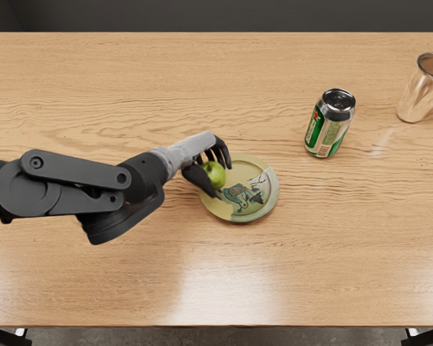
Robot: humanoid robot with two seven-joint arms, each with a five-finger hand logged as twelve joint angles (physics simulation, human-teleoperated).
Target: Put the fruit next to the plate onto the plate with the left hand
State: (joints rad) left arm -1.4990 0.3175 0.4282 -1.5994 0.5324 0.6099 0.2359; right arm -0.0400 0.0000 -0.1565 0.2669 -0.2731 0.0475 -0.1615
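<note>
A small green apple [216, 174] sits over the left part of a pale green plate [263, 194] with a dark painted figure, near the table's middle. My left hand [210, 168] reaches in from the left edge, its dark fingers curled around the apple from the left and above. Whether the apple rests on the plate or hangs just above it cannot be told. The right arm does not show.
A green and red drinks can [329, 123] stands upright to the upper right of the plate. A metal cup [423, 88] stands at the far right edge. The wooden table [216, 274] stretches wide in front of the plate.
</note>
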